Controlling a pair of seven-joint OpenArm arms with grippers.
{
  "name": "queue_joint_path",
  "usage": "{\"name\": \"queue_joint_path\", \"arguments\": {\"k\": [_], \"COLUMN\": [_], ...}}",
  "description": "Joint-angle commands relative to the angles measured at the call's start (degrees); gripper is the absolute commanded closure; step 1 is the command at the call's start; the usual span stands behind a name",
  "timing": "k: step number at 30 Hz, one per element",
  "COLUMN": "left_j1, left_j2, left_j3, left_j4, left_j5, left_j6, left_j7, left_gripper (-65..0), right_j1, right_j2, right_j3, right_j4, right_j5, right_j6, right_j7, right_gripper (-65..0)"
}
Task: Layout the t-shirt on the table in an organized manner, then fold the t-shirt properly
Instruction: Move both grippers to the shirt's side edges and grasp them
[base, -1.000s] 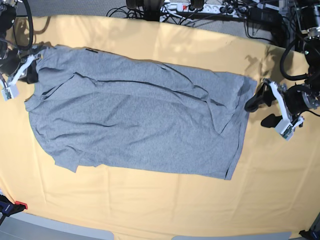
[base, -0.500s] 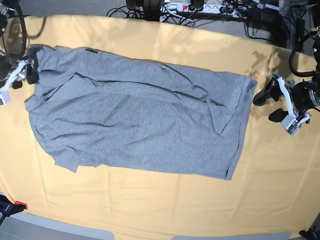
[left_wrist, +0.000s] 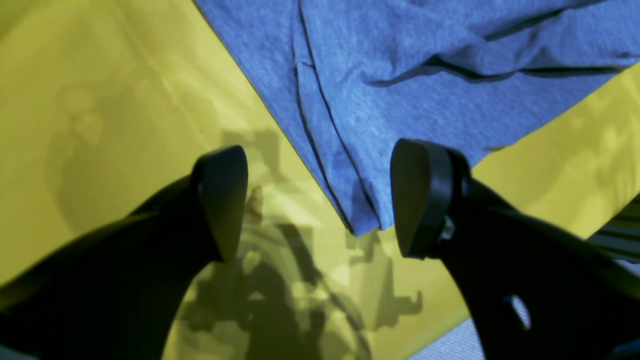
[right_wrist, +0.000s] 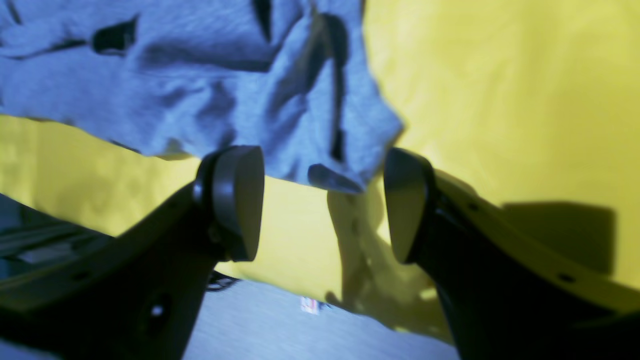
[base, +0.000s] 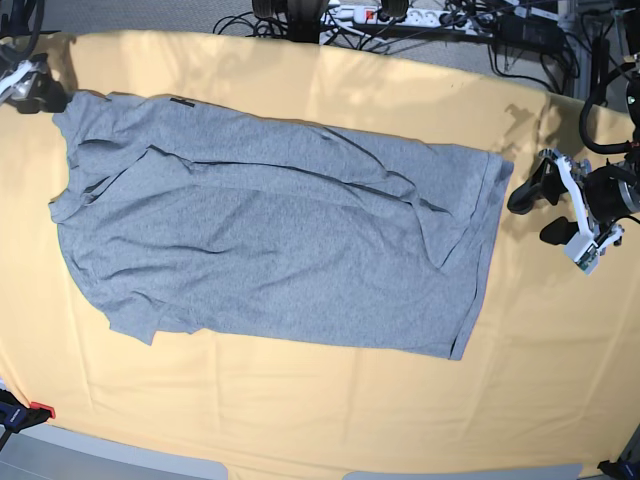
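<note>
**Grippers parted, shirt flat on table**

Left gripper (left_wrist: 320, 200): jaws apart, holding nothing. Left wrist view: black pads either side of a shirt (left_wrist: 425, 75) corner, which lies on the cloth below and between them, not touched. Base view: gripper (base: 548, 212) hovers just off the shirt's edge on the view's right, over bare table (base: 560, 380).

Right gripper (right_wrist: 322, 200): jaws apart, holding nothing. Right wrist view: pads frame a rumpled shirt corner (right_wrist: 320, 125); picture blurred, so contact cannot be told, and no clear gap shows on either side. Base view: gripper (base: 28, 88) at the far corner on the view's left, partly cut by the frame edge, just beside the shirt's nearest corner.

Shirt (base: 280, 240): grey, spread lengthwise across the table's middle, lying flat. Long creases run along its far half; a fold ridge stands near the end by the left gripper. Small dark mark on the far edge toward the view's left. Lettering not visible.

Table: pale yellow-orange cloth, lightly wrinkled, bare margin showing on every side of the shirt.

Cables (base: 400, 15): tangle with a power strip beyond the table's far edge.
</note>
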Motion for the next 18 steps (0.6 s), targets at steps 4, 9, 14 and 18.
{"name": "queue_joint_path", "arguments": {"k": [4, 9, 14, 18], "left_j1": [-0.79, -0.81, -0.81, -0.83], "left_j2": [-0.94, -0.96, -0.96, -0.96], "left_j3": [-0.72, -0.72, -0.72, -0.72], "left_j4": [0.15, -1.31, -2.56, -2.69], "left_j5": [2.29, 2.45, 2.45, 2.43], "left_j6": [1.01, 0.98, 0.96, 0.76], "left_j7": [-1.22, -1.33, -1.31, -1.53], "left_gripper": [-44.9, -44.9, -44.9, -44.9], "right_j1": [-0.20, -0.04, -0.04, -0.04], "right_j2": [-4.22, -7.30, -7.50, -7.52], "right_j3": [0.57, 0.57, 0.59, 0.59], "right_j4": [0.63, 0.63, 0.63, 0.63], "right_j5": [-0.33, -1.09, -7.69, -12.20], "right_j6": [0.28, 0.28, 0.28, -1.38], "right_j7": [1.90, 2.80, 7.89, 9.84], "right_gripper": [-39.2, -39.2, -39.2, -39.2]}}
